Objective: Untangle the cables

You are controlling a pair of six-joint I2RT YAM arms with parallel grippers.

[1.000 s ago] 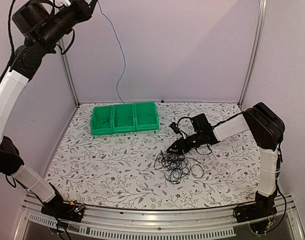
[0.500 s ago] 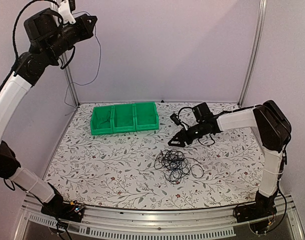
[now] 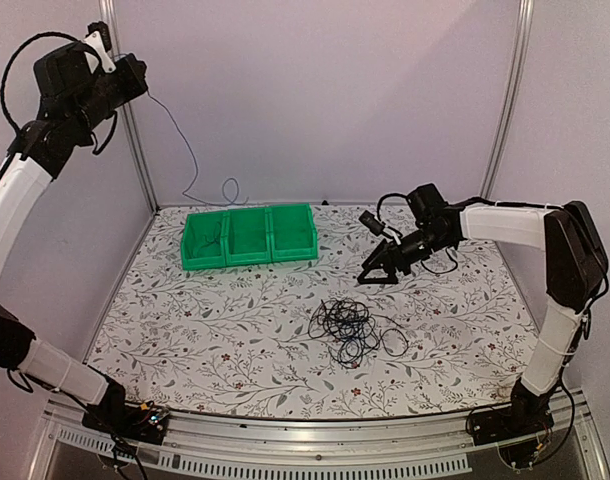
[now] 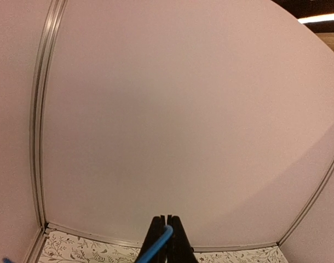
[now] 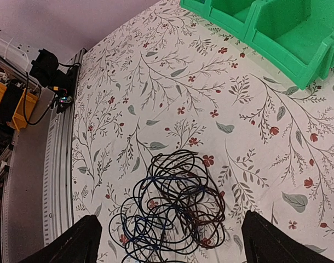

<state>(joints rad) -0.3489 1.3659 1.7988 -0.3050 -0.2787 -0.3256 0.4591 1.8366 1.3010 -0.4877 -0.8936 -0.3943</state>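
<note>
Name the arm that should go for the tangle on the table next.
Right: its open fingers hang near the tangle, facing it; the left fingers are high up, shut on the blue cable.

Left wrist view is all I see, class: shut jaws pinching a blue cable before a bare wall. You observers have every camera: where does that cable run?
Observer: The blue cable hangs from the left gripper, which is raised high, and ends in a loop in the air.
Operator: Is it caught in the other cables?
Observer: No. The tangle lies apart from it, mid-table.
Operator: And the other arm?
Observer: The right gripper hovers to the right of the bins, jaws open, holding nothing.
</note>
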